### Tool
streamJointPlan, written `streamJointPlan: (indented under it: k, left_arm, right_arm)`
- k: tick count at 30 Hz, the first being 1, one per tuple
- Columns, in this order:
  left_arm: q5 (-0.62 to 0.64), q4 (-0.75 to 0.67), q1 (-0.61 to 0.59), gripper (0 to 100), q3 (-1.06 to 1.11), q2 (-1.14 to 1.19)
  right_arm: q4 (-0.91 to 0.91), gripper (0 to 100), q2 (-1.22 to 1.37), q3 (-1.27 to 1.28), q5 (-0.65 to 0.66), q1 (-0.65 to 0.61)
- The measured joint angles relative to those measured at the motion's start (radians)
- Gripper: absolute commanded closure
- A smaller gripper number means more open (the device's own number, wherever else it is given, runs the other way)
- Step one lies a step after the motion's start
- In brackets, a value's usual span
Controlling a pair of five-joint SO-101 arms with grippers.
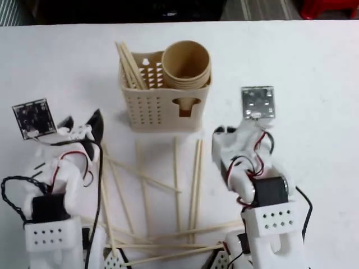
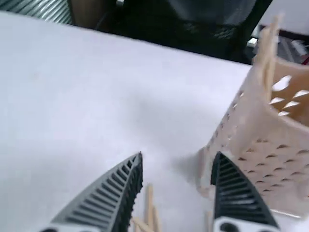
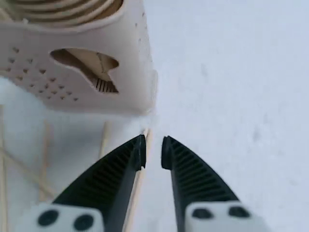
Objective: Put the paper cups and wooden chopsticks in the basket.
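The perforated cream basket [image 1: 162, 106] stands at the table's middle back. It holds stacked paper cups [image 1: 186, 63] and a bundle of wooden chopsticks [image 1: 130, 64]. Several loose chopsticks [image 1: 176, 179] lie scattered on the table in front of it. My left gripper [image 1: 81, 123] is open, left of the basket's front corner; in its wrist view the gripper [image 2: 178, 162] has nothing between its fingers, beside the basket [image 2: 260, 140]. My right gripper [image 3: 153, 141] is open by a narrow gap just above a chopstick end [image 3: 146, 132], near the basket's corner [image 3: 140, 82], and hovers right of the basket [image 1: 221, 137].
Bare white table lies to the basket's left and right. More chopsticks [image 1: 168, 246] cross near the front edge between the two arm bases. A dark space and a red object [image 1: 328, 8] lie beyond the far table edge.
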Motion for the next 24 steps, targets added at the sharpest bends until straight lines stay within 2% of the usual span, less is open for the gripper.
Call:
streamJointPlan:
  k: [4,8,16,24]
  left_arm:
    - [0.0,-0.097,-0.028,76,0.14,0.0]
    - [0.0,-0.18,-0.04,76,0.241,0.0]
    - [0.0,-0.213,-0.04,76,0.285,-0.003]
    - [-0.025,-0.215,-0.04,76,0.305,-0.003]
  right_arm:
    - [0.095,87.2,0.061,-0.014,-0.015,-0.107]
    - [0.086,87.2,0.218,-0.017,-0.117,-0.137]
    - [-0.095,87.2,0.588,-0.017,-0.287,-0.138]
    - [-0.262,87.4,0.789,-0.017,-0.434,-0.155]
